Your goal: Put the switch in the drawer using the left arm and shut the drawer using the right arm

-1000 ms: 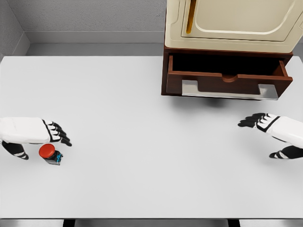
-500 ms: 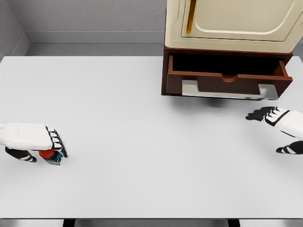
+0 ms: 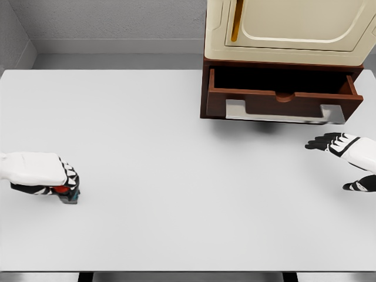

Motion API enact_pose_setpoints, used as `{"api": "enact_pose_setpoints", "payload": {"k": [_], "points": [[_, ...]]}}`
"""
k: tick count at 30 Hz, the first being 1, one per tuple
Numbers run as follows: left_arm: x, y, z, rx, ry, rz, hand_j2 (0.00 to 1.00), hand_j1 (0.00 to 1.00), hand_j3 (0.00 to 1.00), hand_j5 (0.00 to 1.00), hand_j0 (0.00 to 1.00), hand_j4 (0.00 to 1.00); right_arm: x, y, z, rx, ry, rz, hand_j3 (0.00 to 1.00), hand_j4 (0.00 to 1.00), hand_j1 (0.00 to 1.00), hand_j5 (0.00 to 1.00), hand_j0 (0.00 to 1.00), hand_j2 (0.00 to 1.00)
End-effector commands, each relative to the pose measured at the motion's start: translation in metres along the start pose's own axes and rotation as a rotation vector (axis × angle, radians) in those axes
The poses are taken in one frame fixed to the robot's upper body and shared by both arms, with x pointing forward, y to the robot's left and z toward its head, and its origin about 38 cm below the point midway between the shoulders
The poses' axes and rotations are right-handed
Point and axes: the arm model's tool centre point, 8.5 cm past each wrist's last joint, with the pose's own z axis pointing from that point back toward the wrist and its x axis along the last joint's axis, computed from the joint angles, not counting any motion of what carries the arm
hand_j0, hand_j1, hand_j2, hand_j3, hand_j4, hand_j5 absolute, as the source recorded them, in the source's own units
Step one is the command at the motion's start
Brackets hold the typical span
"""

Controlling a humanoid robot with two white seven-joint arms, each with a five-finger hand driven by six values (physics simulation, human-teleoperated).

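Note:
The switch [image 3: 66, 192], a small dark box with a red button on top, sits on the white table [image 3: 176, 147] at the far left. My left hand [image 3: 61, 179] lies over it with the fingers curled down around it, so only a sliver of red and the box's front corner show. The brown drawer [image 3: 282, 97] stands pulled open under the cream cabinet [image 3: 288, 29] at the upper right, its inside dark. My right hand [image 3: 329, 143] hovers open, fingers stretched, below and to the right of the drawer front.
A grey wall runs along the table's far edge. The drawer front juts out over the table and casts a shadow beneath it. A wide stretch of bare table lies between the switch and the drawer.
My left hand has dropped down onto the switch and its fingers have closed around it, covering the red button. The right hand drew back to the right, then held still.

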Motion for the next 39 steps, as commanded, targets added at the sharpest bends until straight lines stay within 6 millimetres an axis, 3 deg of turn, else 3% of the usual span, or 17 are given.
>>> {"api": "enact_pose_setpoints", "payload": {"k": [1,6,13,21,28,31,39], "points": [[0.0,0.001,-0.001,0.006,-0.002,0.003,0.36,0.36,0.36,0.36,0.36,0.36,0.0,0.0,0.0,-0.003,-0.001,-0.007,1.0,1.0,1.0,1.0,1.0,1.0],[0.001,0.009,-0.006,0.028,-0.014,-0.009,0.35,0.35,0.35,0.35,0.35,0.35,0.0,0.001,0.001,0.0,0.001,-0.009,1.0,1.0,1.0,1.0,1.0,1.0],[0.004,0.057,-0.017,0.153,-0.071,-0.047,0.35,0.35,0.35,0.35,0.35,0.35,0.0,0.001,0.001,-0.001,0.002,-0.009,1.0,1.0,1.0,1.0,1.0,1.0],[0.004,0.088,-0.038,0.236,-0.125,-0.058,0.35,0.35,0.35,0.35,0.35,0.35,0.0,0.004,0.002,0.003,0.003,-0.015,1.0,1.0,1.0,1.0,1.0,1.0],[0.013,0.131,-0.044,0.361,-0.182,-0.088,0.35,0.35,0.35,0.35,0.35,0.35,0.0,0.003,0.002,0.002,0.003,-0.014,1.0,1.0,1.0,1.0,1.0,1.0],[0.013,0.143,-0.036,0.397,-0.174,-0.108,0.35,0.35,0.35,0.35,0.35,0.35,0.0,0.003,0.002,0.001,0.004,-0.014,1.0,1.0,1.0,1.0,1.0,1.0],[0.002,0.171,-0.065,0.481,-0.21,-0.061,0.35,0.35,0.35,0.35,0.35,0.35,-0.001,0.001,0.005,0.001,0.012,-0.01,1.0,1.0,1.0,1.0,1.0,1.0]]}}
